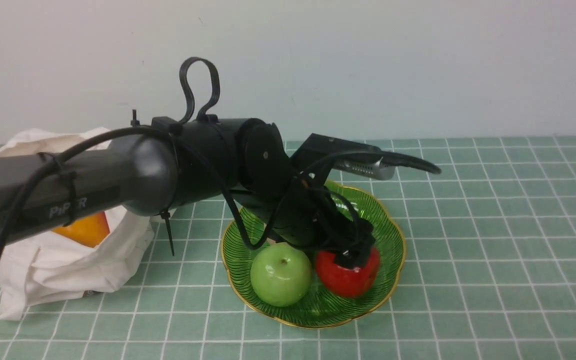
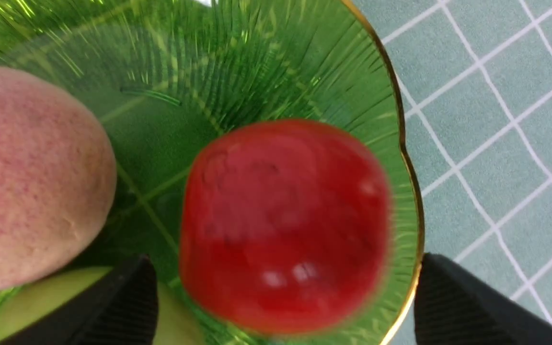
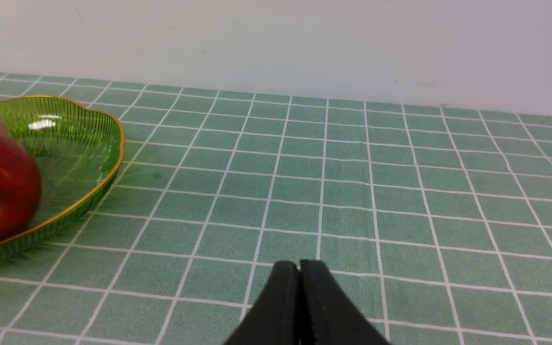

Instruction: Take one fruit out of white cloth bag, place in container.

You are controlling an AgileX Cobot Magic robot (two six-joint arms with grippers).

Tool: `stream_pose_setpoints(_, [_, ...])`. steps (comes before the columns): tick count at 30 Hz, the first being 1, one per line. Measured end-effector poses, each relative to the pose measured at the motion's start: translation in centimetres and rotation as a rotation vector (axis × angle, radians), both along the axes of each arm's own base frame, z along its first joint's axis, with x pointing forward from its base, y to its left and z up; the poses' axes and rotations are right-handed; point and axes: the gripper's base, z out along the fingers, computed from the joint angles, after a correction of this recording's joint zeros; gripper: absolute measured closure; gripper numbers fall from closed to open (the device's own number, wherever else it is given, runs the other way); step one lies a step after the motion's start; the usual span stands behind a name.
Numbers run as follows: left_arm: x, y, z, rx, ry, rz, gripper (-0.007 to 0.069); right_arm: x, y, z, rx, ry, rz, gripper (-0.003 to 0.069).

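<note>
The red apple is out of the bag and lies in the green dish, on the side towards the table's right edge, just beside a green apple. The checked table carries everything. The white cloth bag slumps near its left edge with an orange fruit showing in its mouth, and the dish stands about midway across.

The left gripper hangs over the red apple with its fingers spread, a sliver of dish showing on each side, so it grips nothing. The right gripper waits closed above bare table, right of the dish.

This looks like the release that ends the placing. The next move calls for a straight lift, clear of the fruit and the gold rim.

From the front, the left arm hides the dish's far half and the peach. The bag's handles are hidden and the red apple is blurred close up.
</note>
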Motion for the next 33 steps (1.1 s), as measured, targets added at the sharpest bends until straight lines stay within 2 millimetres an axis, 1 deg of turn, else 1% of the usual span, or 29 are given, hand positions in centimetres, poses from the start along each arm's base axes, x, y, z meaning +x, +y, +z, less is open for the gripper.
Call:
stream_pose_setpoints(3, [0.2, -0.3, 0.9, -0.005, 0.002, -0.011, -0.0058, 0.0, 0.0, 0.0, 0.000, 0.000, 0.000, 0.0674])
stream_pose_setpoints(6, [0.4, -0.5, 2.2, -0.006, 0.007, -0.021, -0.0039, 0.0, 0.0, 0.0, 0.000, 0.000, 0.000, 0.0674])
stream_pose_setpoints(8, [0.4, -0.5, 3.5, -0.001, 0.010, -0.026, 0.0020, 0.0, 0.0, 0.0, 0.000, 0.000, 0.000, 0.0674])
stream_pose_setpoints(9, [0.3, -0.4, 4.6, 0.004, 0.005, -0.026, 0.0070, 0.0, 0.0, 0.0, 0.000, 0.000, 0.000, 0.0674])
stream_pose_setpoints(10, [0.1, -0.1, 6.2, 0.009, -0.014, -0.025, 0.0148, 0.0, 0.0, 0.0, 0.000, 0.000, 0.000, 0.0674])
stream_pose_setpoints(11, [-0.3, 0.4, 8.0, 0.010, -0.035, -0.019, 0.0261, 0.0, 0.0, 0.0, 0.000, 0.000, 0.000, 0.0674])
stream_pose_setpoints(12, [-0.5, 0.7, 9.0, 0.006, -0.052, -0.013, 0.0298, 0.0, 0.0, 0.0, 0.000, 0.000, 0.000, 0.0674])
stream_pose_setpoints(13, [-1.3, 1.5, 11.3, -0.003, -0.094, -0.003, 0.0448, 0.0, 0.0, 0.0, 0.000, 0.000, 0.000, 0.0674])
stream_pose_setpoints(14, [-1.7, 1.9, 12.2, -0.010, -0.118, 0.002, 0.0495, 0.0, 0.0, 0.0, 0.000, 0.000, 0.000, 0.0674])
stream_pose_setpoints(15, [-2.4, 2.5, 13.6, -0.023, -0.150, 0.010, 0.0532, 0.0, 0.0, 0.0, 0.000, 0.000, 0.000, 0.0674])
stream_pose_setpoints(16, [-2.7, 2.8, 14.3, -0.026, -0.171, 0.014, 0.0552, 0.0, 0.0, 0.0, 0.000, 0.000, 0.000, 0.0674])
stream_pose_setpoints(17, [-4.1, 4.1, 17.1, -0.059, -0.240, 0.037, 0.0599, 0.0, 0.0, 0.0, 0.000, 0.000, 0.000, 0.0674])
stream_pose_setpoints(20, [-7.2, 7.0, 21.7, -0.118, -0.371, 0.076, 0.0626, 0.0, 0.0, 0.0, 0.000, 0.000, 0.000, 0.0674])
stream_pose_setpoints(21, [-7.9, 7.6, 22.3, -0.127, -0.393, 0.086, 0.0629, 0.0, 0.0, 0.0, 0.000, 0.000, 0.000, 0.0674])
stream_pose_setpoints(22, [-9.5, 9.0, 23.6, -0.153, -0.437, 0.102, 0.0632, 0.0, 0.0, 0.0, 0.000, 0.000, 0.000, 0.0674])
stream_pose_setpoints(23, [-10.2, 9.5, 23.8, -0.162, -0.448, 0.112, 0.0632, 0.0, 0.0, 0.0, 0.000, 0.000, 0.000, 0.0674])
stream_pose_setpoints(26, [-13.7, 12.4, 24.4, -0.218, -0.516, 0.149, 0.0632, 0.0, 0.0, 0.0, 0.000, 0.000, 0.000, 0.0674])
stream_pose_setpoints(29, [-16.2, 14.4, 23.0, -0.237, -0.550, 0.162, 0.0632, 0.0, 0.0, 0.0, 0.000, 0.000, 0.000, 0.0674])
stream_pose_setpoints(30, [-16.9, 15.0, 21.9, -0.231, -0.553, 0.164, 0.0632, 0.0, 0.0, 0.0, 0.000, 0.000, 0.000, 0.0674])
stream_pose_setpoints(31, [-17.3, 15.3, 21.4, -0.239, -0.559, 0.166, 0.0632, 0.0, 0.0, 0.0, 0.000, 0.000, 0.000, 0.0674])
stream_pose_setpoints(32, [-17.7, 15.6, 21.4, -0.246, -0.567, 0.167, 0.0632, 0.0, 0.0, 0.0, 0.000, 0.000, 0.000, 0.0674])
stream_pose_setpoints(33, [-18.7, 16.3, 19.9, -0.254, -0.566, 0.168, 0.0632, 0.0, 0.0, 0.0, 0.000, 0.000, 0.000, 0.0674])
